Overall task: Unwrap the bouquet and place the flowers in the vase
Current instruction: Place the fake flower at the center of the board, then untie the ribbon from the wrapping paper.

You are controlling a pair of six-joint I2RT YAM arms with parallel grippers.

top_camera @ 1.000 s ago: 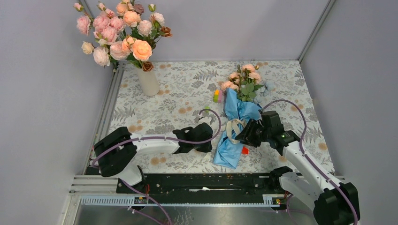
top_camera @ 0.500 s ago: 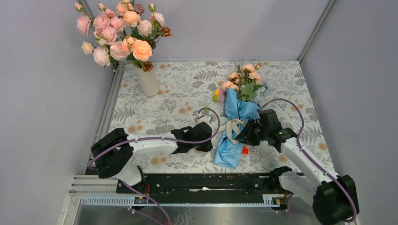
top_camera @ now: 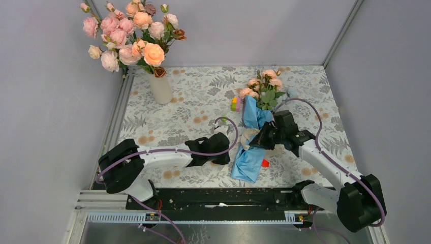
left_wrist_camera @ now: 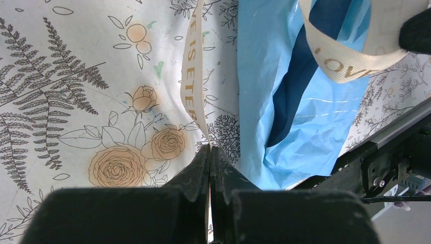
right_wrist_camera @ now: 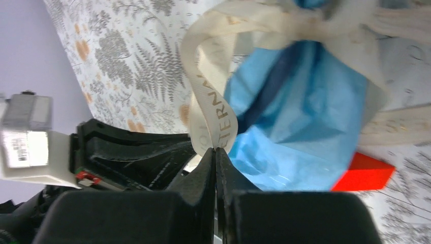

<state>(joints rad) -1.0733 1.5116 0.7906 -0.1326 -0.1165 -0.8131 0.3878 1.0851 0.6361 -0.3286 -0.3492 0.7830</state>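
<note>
The table (top_camera: 203, 101), covered in a fern-and-rose print cloth, carries everything. The bouquet (top_camera: 250, 157) lies on its right half. Its crinkled light blue paper, with navy showing in the folds, points toward the arms' bases. Its flowers (top_camera: 264, 86), peach-pink heads among green leaves, point toward the far edge.

At the far left corner stands the off-white vase (top_camera: 161, 89), upright and well apart from the bouquet. It holds a full spray of pink and peach blooms (top_camera: 132, 35).

The right gripper (right_wrist_camera: 215, 151) sits over the bouquet's waist, clenched on a loop of the cream ribbon (right_wrist_camera: 211, 109). The left gripper (left_wrist_camera: 210, 150) rests low on the table just left of the paper. Its fingers are pressed together on a loose end of the same ribbon, which runs up from the tips toward the bouquet.

A red block (top_camera: 265, 163) lies against the paper's right edge. Small coloured blocks (top_camera: 235, 104) sit left of the bouquet's top.
</note>
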